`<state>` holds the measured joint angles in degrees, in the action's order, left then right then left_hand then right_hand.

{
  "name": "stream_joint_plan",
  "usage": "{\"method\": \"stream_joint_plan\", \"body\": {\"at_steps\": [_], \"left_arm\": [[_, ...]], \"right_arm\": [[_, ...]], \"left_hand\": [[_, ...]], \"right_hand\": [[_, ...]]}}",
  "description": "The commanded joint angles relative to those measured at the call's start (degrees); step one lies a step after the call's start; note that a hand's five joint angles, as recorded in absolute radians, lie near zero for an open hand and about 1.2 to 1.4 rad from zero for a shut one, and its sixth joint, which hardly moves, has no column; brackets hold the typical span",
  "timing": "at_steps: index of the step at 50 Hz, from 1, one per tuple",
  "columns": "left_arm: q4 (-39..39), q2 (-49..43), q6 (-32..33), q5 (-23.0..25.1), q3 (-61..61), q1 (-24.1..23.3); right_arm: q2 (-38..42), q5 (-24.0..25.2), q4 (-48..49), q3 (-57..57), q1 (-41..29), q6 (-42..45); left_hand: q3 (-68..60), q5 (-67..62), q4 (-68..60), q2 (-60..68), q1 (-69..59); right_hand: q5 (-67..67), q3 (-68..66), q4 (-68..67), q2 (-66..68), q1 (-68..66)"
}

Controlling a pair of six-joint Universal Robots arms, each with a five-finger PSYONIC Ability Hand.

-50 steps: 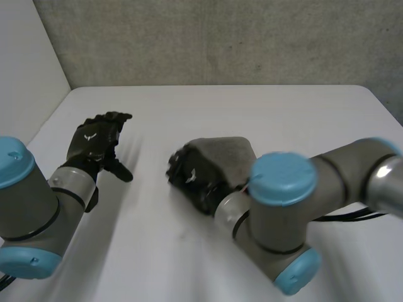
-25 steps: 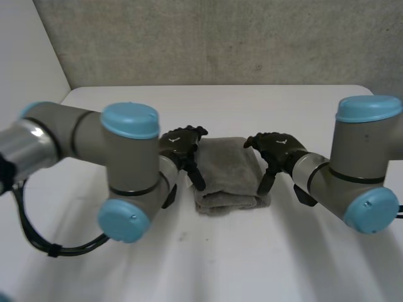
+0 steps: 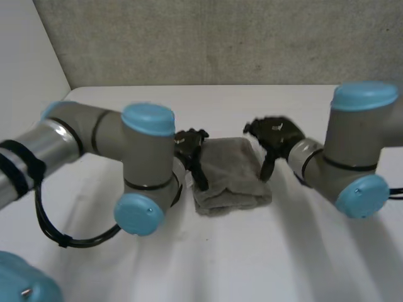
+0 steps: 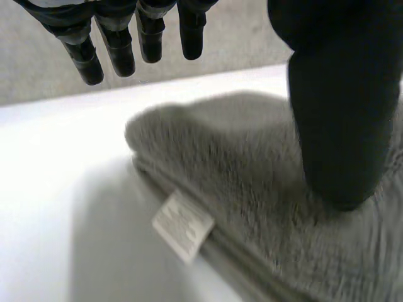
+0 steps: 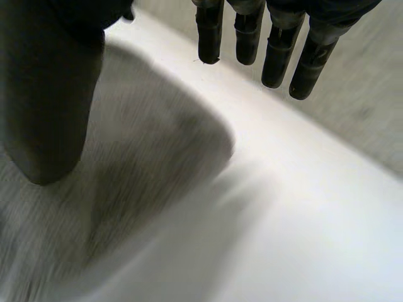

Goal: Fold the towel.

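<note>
In the head view we see the grey towel [image 3: 231, 177] lying folded in a thick packet on the white counter [image 3: 252, 264], about midway between the counter's left and right edges. The left hand [image 3: 191, 150] is at the towel's left side and the right hand [image 3: 275, 137] is at its right side, each with the thumb pointing down beside the cloth. In the left wrist view, the fingers [image 4: 113, 44] of the left hand are straight and a little spread, hanging above the bare counter beyond the towel. Its thumb [image 4: 340, 113] stands with the tip on the towel's fluffy top, and nothing is pinched. A small white label [image 4: 182, 224] sticks out from between the folded layers at the towel's side. In the right wrist view, the fingers [image 5: 277, 44] of the right hand are also straight and held clear of the cloth. Its thumb [image 5: 50, 94] is over the towel, but we cannot tell if it touches it.
</note>
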<state>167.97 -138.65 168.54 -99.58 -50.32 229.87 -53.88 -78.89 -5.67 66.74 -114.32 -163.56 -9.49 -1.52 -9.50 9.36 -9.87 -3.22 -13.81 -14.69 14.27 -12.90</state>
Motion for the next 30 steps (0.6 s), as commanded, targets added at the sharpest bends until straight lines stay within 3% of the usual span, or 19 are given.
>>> {"method": "stream_joint_plan", "body": {"at_steps": [1, 6, 8, 11, 16, 24, 30], "left_arm": [[-8.34, 11.09, 3.54, -0.87, -0.91, 0.49], [-10.73, 17.27, 4.34, -3.69, -3.55, 1.99], [-9.6, 27.95, 4.86, -7.11, -8.8, 8.11], [-9.15, 31.24, 4.86, -6.94, -10.59, 9.81], [-8.71, 40.63, 4.86, -4.14, -15.67, 11.39], [-5.99, 45.74, 4.95, 3.25, -20.34, 11.3], [-5.81, 46.71, 4.86, 3.26, -20.78, 11.13]], "right_arm": [[-10.63, -2.5, 0.22, 0.58, 0.68, -6.77], [-19.66, -10.21, -0.48, 2.24, 0.86, -9.76], [-21.6, -11.62, -0.57, 2.95, 0.86, -9.59], [-25.81, -13.13, -1.01, 4.44, 0.94, -9.5], [-30.92, -12.87, -1.45, 6.02, 1.03, -8.88], [-33.75, -12.08, -1.71, 9.63, 3.4, -6.42], [-33.22, -11.37, -1.71, 10.86, 3.41, -6.77]], "left_hand": [[-0.51, 1.52, -0.5, 0.64, -0.13], [-0.51, 1.52, -0.5, 0.64, -0.13], [-0.51, 1.52, -0.5, 0.64, -0.13], [-0.51, 1.52, -0.5, 0.64, -0.13], [-0.51, 1.52, -0.5, 0.64, -0.13], [-0.55, 1.48, -0.55, 0.69, -0.18], [-0.55, 1.48, -0.55, 0.69, -0.18]], "right_hand": [[3.22, 3.81, 4.69, -4.27, 2.9], [3.22, 3.81, 4.69, -4.27, 2.9], [3.22, 3.81, 4.69, -4.27, 2.9], [3.22, 3.81, 4.69, -4.27, 2.9], [3.22, 3.81, 4.69, -4.27, 2.9], [3.22, 3.81, 4.69, -4.27, 2.9], [3.22, 3.81, 4.69, -4.27, 2.9]]}}
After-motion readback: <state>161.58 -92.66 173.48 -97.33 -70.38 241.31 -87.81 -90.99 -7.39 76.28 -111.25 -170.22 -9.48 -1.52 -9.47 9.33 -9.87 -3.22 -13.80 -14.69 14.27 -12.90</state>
